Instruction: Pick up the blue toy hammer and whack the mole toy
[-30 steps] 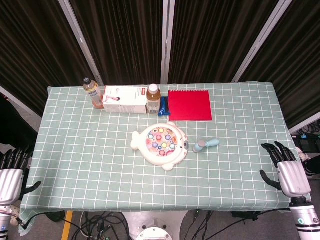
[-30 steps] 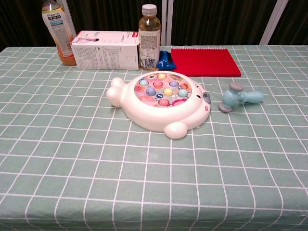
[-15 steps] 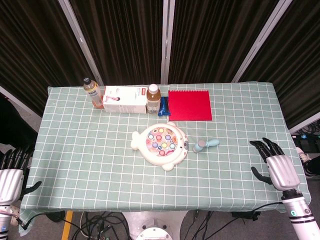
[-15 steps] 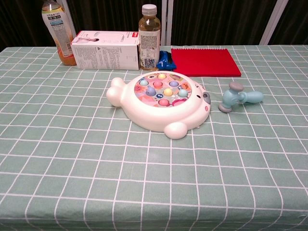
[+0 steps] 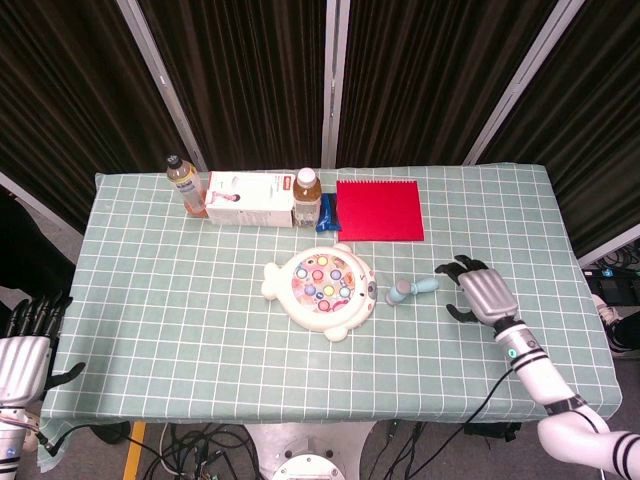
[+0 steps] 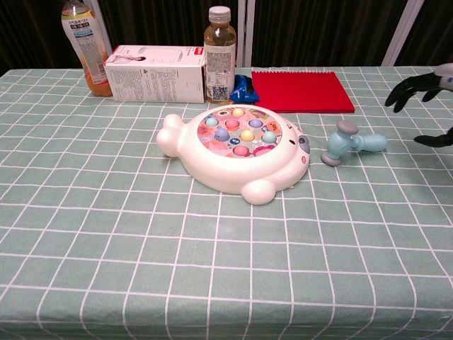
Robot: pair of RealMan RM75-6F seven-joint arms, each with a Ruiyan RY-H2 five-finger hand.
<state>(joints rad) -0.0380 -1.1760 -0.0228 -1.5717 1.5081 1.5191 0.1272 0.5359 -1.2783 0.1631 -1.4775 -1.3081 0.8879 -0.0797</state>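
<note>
The blue toy hammer (image 5: 411, 289) (image 6: 350, 144) lies on the checked cloth just right of the white mole toy (image 5: 320, 287) (image 6: 237, 149), its grey head toward the toy. My right hand (image 5: 480, 290) (image 6: 423, 99) hovers over the table a little right of the hammer's handle, fingers spread, holding nothing and not touching the hammer. At the table's near-left corner, off the edge, my left hand (image 5: 22, 350) hangs open and empty; the chest view does not show it.
Along the back stand a drink bottle (image 5: 183, 186), a white carton (image 5: 249, 198), a second bottle (image 5: 307, 197), a small blue packet (image 5: 327, 214) and a red notebook (image 5: 379, 210). The green checked tablecloth (image 5: 200, 330) covers the table.
My right hand has moved from near the table's right edge in over the cloth toward the hammer's handle, and now shows in the chest view. The left hand stayed put.
</note>
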